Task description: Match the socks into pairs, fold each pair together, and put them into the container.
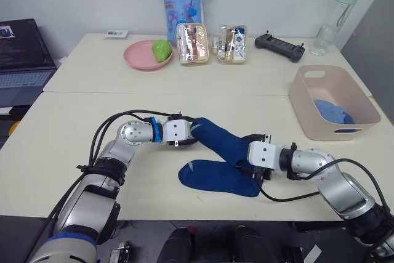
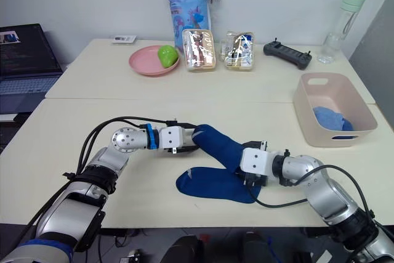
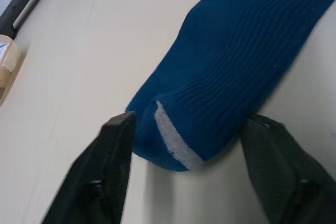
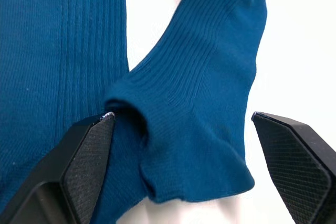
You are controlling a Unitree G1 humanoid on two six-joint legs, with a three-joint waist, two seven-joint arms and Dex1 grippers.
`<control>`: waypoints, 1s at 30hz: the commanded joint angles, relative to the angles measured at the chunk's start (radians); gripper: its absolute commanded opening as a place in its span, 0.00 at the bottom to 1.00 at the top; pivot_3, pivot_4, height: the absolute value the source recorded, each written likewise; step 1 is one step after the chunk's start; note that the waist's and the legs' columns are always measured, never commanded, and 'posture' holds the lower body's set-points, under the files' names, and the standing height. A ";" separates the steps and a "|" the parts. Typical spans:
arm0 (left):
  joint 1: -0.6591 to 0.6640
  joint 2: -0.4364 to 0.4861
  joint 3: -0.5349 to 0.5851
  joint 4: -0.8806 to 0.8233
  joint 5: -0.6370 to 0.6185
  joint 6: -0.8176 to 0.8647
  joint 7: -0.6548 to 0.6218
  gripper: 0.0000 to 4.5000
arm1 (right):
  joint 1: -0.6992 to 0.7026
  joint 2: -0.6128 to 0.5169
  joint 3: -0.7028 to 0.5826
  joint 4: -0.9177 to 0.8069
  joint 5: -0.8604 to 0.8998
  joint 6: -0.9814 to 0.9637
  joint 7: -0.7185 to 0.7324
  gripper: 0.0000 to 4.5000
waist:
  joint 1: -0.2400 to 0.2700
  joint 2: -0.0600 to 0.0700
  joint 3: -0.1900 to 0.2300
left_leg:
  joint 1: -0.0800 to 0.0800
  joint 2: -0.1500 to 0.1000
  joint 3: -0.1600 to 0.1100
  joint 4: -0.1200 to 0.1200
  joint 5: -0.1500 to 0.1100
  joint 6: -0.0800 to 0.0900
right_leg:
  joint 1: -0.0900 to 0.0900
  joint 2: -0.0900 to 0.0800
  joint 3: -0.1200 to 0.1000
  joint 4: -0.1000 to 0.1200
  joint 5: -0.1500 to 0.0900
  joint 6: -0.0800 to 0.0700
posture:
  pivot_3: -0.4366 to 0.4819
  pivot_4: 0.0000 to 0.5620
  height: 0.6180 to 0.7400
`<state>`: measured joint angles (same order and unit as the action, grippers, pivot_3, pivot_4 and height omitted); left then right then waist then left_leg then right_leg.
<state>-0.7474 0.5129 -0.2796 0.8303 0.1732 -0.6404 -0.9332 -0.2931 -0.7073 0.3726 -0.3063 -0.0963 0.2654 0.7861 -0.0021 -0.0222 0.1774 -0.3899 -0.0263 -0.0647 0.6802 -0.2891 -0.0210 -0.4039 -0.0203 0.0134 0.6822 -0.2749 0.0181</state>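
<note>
Lying crossed near the front edge of the pale worktop [image 1: 74,152], 2 dark blue socks occupy the space between the robot's arms: the upper sock [image 1: 223,141] runs diagonally from one gripper to the other, while the lower sock [image 1: 217,177] stretches flat beneath it, its toe end pointing to the robot's left. The left gripper [image 3: 184,145] has its fingers [image 3: 113,174] spread wide on either side of the upper sock's toe, where a pale seam shows, without clamping it. The right gripper [image 4: 184,161] likewise has its fingers [image 4: 84,166] released, straddling the upper sock's cuff where it overlaps the lower one.

The container [image 1: 308,112], a pale pink tub, stands well apart at the worktop's right edge, with a lighter blue sock bundle [image 1: 332,112] inside.

On a second worktop behind, a round pink plate [image 1: 138,58] carries a green object [image 1: 161,49]; beside it stand 2 clear snack boxes [image 1: 192,44], a blue patterned bag [image 1: 182,1], a black controller [image 1: 280,46] and a clear bottle [image 1: 335,20]. A laptop [image 1: 21,60] sits at far left.
</note>
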 commanded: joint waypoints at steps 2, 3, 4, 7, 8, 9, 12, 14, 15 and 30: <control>-0.005 -0.013 -0.001 0.039 -0.006 0.005 -0.018 0.31 | -0.018 0.060 -0.072 -0.029 0.057 -0.013 -0.008 0.91 | 0.000 0.000 0.000 | 0.000 0.000 0.000 0.000 0.000 0.000 | 0.000 0.000 0.000 0.000 0.000 0.000 | 0.48 0.27 1.00; -0.005 -0.014 0.000 0.039 -0.010 0.005 -0.026 0.24 | -0.016 0.061 -0.075 -0.033 0.058 -0.018 0.000 0.86 | 0.000 0.000 0.000 | 0.000 0.000 0.000 0.000 0.000 0.000 | 0.000 0.000 0.000 0.000 0.000 0.000 | 0.48 0.27 1.00; -0.004 -0.016 0.001 0.038 -0.013 0.006 -0.033 0.16 | -0.013 0.061 -0.077 -0.037 0.058 -0.021 0.007 0.78 | 0.001 0.000 0.000 | 0.000 0.000 0.000 0.000 0.000 0.000 | 0.000 0.000 0.000 0.000 0.000 0.000 | 0.48 0.27 1.00; -0.003 -0.021 0.007 0.034 -0.026 0.012 -0.045 0.00 | -0.008 0.064 -0.079 -0.042 0.068 -0.032 0.021 0.56 | 0.000 0.000 0.000 | 0.000 0.000 0.000 0.000 0.000 0.000 | 0.000 0.000 0.000 0.000 0.000 0.000 | 0.48 0.27 1.00; -0.001 -0.021 0.008 0.032 -0.027 0.012 -0.046 0.00 | -0.007 0.066 -0.078 -0.043 0.068 -0.034 0.024 0.48 | -0.001 0.000 0.000 | 0.000 0.000 0.000 0.000 0.000 0.000 | 0.000 0.000 0.000 0.000 0.000 0.000 | 0.48 0.27 1.00; 0.000 -0.021 0.009 0.031 -0.027 0.011 -0.047 0.00 | -0.007 0.071 -0.080 -0.044 0.071 -0.034 0.024 0.41 | -0.001 0.000 0.000 | 0.000 0.000 0.000 0.000 0.000 0.000 | 0.000 0.000 0.000 0.000 0.000 0.000 | 0.48 0.27 1.00; 0.006 -0.021 0.015 0.023 -0.039 0.015 -0.055 0.00 | -0.009 0.088 -0.092 -0.049 0.090 -0.018 0.025 0.18 | -0.001 0.000 0.000 | 0.000 0.000 0.000 0.000 0.000 0.000 | 0.000 0.000 0.000 0.000 0.000 0.000 | 0.48 0.27 1.00; 0.011 -0.022 0.021 0.016 -0.048 0.020 -0.056 0.00 | -0.005 0.088 -0.097 -0.050 0.100 -0.009 0.034 0.01 | -0.001 0.000 0.000 | 0.000 0.000 0.000 0.000 0.000 0.000 | 0.000 0.000 0.000 0.000 0.000 0.000 | 0.48 0.27 1.00; 0.015 -0.023 0.028 0.008 -0.064 0.032 -0.065 0.00 | -0.002 0.094 -0.109 -0.051 0.118 0.002 0.033 0.01 | -0.001 0.000 0.000 | 0.000 0.000 0.000 0.000 0.000 0.000 | 0.000 0.000 0.000 0.000 0.000 0.000 | 0.48 0.27 1.00; 0.137 0.070 0.162 -0.485 -0.401 0.543 -0.241 0.00 | -0.066 0.070 -0.303 -0.078 0.348 0.192 0.075 0.01 | -0.006 0.000 0.000 | -0.001 0.001 0.000 0.000 0.000 0.000 | -0.001 0.000 0.001 0.000 0.000 0.000 | 0.48 0.27 1.00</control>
<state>-0.6228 0.5494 -0.1556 0.4725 -0.1386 -0.2402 -1.1341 -0.3474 -0.6201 0.1143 -0.3408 0.2225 0.4393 0.8515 -0.0077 -0.0222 0.1775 -0.3905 -0.0250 -0.0646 0.6800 -0.2890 -0.0210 -0.4048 -0.0202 0.0140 0.6821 -0.2748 0.0180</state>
